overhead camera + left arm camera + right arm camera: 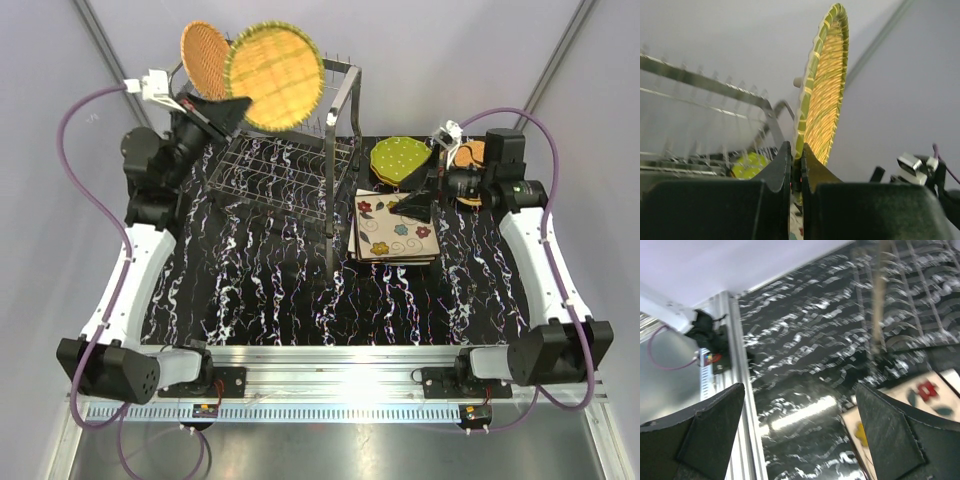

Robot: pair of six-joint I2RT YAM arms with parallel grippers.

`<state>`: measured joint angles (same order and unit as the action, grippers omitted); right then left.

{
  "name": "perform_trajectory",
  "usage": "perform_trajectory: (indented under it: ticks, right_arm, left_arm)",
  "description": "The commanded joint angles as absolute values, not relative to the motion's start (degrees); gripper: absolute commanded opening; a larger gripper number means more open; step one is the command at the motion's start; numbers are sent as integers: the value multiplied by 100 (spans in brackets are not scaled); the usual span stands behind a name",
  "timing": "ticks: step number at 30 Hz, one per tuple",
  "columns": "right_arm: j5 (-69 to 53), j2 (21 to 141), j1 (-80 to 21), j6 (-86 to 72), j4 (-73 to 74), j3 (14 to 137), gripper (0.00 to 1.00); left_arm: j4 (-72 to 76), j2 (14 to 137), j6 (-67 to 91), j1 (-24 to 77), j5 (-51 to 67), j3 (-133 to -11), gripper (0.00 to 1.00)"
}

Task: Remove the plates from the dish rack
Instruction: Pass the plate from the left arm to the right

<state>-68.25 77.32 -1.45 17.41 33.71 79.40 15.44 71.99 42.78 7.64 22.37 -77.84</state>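
A black mat (260, 300) streaked with white covers the table inside grey walls, and a metal rail (330, 358) runs along its near edge at the bottom of the overhead frame. A wide stretch of mat lies between that rail and the rack's foot.

Right of centre, a stack of square flowered plates (385, 240) lies flat on the mat. My right gripper (410, 206) hangs over the stack's far edge with its fingers spread wide and nothing between them. In my right wrist view the top flowered plate (935, 387) shows at the right edge. Just beyond the stack sit the green dotted plates (400, 160).

At centre left stands the dish rack (290, 170). An orange wicker plate (203, 55) stands on edge at its far left top corner. My left gripper (236, 108) is pinched tight on the lower rim of the yellow-green wicker plate (275, 75), held upright over the top tier at the upper centre. I cannot tell whether its rim is free of the prongs.
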Motion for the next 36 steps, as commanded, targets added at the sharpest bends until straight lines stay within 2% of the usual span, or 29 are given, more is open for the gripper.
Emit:
perform_trajectory:
  ticks: [1, 6, 19, 28, 36]
  right_arm:
    - [-6917, 7251, -650, 776, 2595, 7902, 100]
    - [-6348, 6847, -922, -499, 1251, 7428, 99]
    - [-4896, 6609, -1485, -2574, -219, 6864, 95]
    - [-4483, 6592, -1740, -2689, -299, 6724, 93]
    - [-4087, 6645, -1854, -2470, -26, 6653, 86]
  left_arm:
    - [2557, 6567, 4649, 1107, 2759, -7261, 0]
    - [2663, 6100, 4588, 1494, 2909, -6524, 0]
    - [2918, 5476, 4649, 1977, 2848, -5291, 0]
    - [3173, 5440, 4676, 2329, 2698, -4799, 0]
    - [3322, 5502, 4676, 2663, 2628, -4535, 0]
